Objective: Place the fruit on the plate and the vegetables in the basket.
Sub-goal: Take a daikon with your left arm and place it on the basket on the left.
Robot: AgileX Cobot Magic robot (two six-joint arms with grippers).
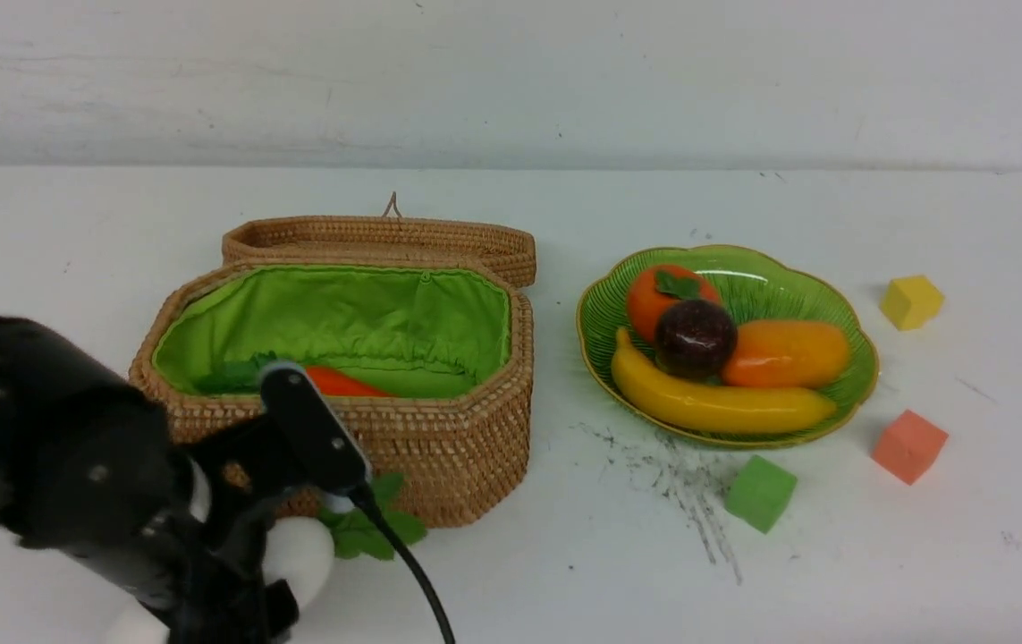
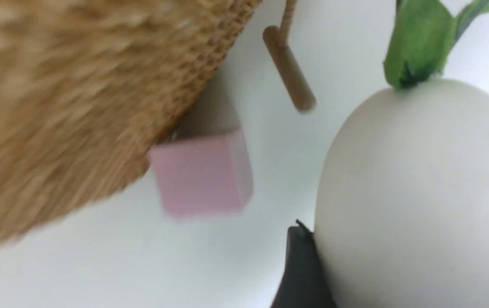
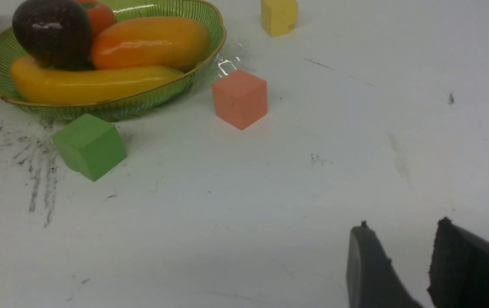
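White radish (image 2: 415, 192) is above the table just outside the basket (image 1: 439, 447), held in the left gripper (image 1: 233, 599); carrot (image 1: 341, 382) already inside; fruit fills the plate (image 1: 855, 394); right gripper (image 3: 407, 265) empty, slightly apart.

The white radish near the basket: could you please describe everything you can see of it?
The radish is a fat, smooth, matte white toy with green leaves at one end. It is held up in front of the basket, outside it, leaves toward the wicker wall. The left gripper grips it; one dark finger touches its side.
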